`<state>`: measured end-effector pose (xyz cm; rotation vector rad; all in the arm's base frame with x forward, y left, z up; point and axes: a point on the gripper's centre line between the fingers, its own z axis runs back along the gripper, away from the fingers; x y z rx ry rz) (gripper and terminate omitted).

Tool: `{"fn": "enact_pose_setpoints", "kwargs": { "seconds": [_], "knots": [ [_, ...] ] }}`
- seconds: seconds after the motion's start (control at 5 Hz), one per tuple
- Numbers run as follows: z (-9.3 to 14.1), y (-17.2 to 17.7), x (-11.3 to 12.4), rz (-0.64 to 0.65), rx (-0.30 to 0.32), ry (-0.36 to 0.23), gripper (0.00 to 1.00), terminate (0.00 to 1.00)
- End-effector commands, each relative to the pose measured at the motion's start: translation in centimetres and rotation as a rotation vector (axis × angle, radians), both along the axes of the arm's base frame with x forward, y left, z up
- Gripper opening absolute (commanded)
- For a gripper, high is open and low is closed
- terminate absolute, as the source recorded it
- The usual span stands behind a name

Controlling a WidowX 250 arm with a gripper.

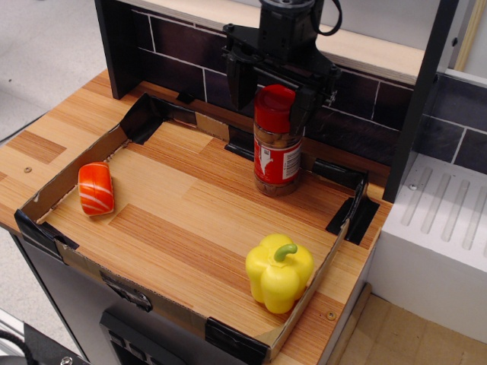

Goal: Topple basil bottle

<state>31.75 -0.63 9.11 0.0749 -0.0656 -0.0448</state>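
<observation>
While the gripper [272, 95] straddles it, basil bottle [277, 141] stands upright

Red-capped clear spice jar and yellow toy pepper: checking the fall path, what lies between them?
Nothing: only the tray's bare wooden floor lies between the red-capped clear spice jar and the yellow toy pepper, as the single camera view shows.

Colours on the wooden tray

A red-capped, red-and-white-labelled bottle [277, 141], yellow pepper [279, 272] and orange, white-striped salmon piece [96, 188] are showing against striped brown wood [190, 220].
</observation>
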Motion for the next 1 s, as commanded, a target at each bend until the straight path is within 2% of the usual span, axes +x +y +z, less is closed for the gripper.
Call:
{"fn": "enact_pose_setpoints", "kwargs": {
  "seconds": [0.0,0.2,0.6,0.8],
  "knots": [
    [0.77,0.30,0.59,-0.061,-0.049,-0.121,1.00,0.00],
    [0.56,0.52,0.84,-0.109,-0.080,-0.179,1.00,0.00],
    [0.57,0.31,1.13,-0.042,-0.057,-0.196,1.00,0.00],
    [0.90,0.08,1.36,-0.017,-0.028,-0.195,0.00,0.00]
  ]
}}
